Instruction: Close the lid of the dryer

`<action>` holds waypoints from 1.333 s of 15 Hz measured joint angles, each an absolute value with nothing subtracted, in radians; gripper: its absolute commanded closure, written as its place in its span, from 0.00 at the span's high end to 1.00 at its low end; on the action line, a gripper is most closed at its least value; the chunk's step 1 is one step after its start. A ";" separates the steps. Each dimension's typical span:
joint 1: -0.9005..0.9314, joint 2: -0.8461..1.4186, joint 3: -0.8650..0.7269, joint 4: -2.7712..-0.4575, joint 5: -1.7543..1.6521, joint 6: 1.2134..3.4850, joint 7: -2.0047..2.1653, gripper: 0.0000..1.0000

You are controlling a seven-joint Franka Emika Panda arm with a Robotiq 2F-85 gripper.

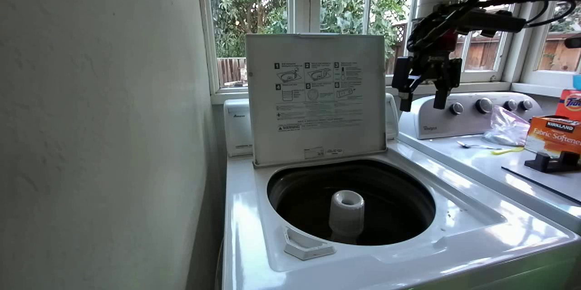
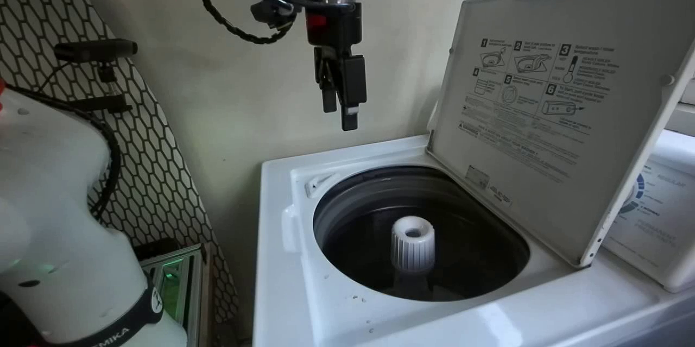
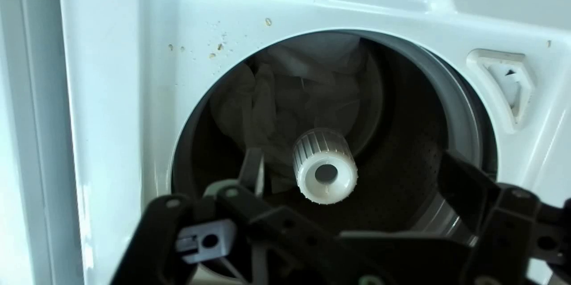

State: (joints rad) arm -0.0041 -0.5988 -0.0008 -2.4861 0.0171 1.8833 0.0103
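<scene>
Wrist view — gripper (image 3: 354, 173) above the dryer (image 3: 102, 75)
Fingers (image 3: 464, 187) parted, released, tub (image 3: 406, 155) beneath them — in an exterior view, raised lid (image 2: 548, 113) well apart from them.

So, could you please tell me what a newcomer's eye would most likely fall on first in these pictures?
Probably the lid, a large white panel standing raised at the back of the dryer, its printed instructions facing out. Next might come the dark round tub in front of it, with the ribbed white post rising in its middle. The black gripper, hanging open above the dryer, would likely follow.
</scene>
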 measured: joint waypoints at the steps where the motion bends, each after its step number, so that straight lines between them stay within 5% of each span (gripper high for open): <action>1: -0.004 -0.599 -0.001 -2.486 0.017 1.883 0.010 1.00; 20: -0.008 -0.587 0.000 -2.475 0.030 1.887 0.059 1.00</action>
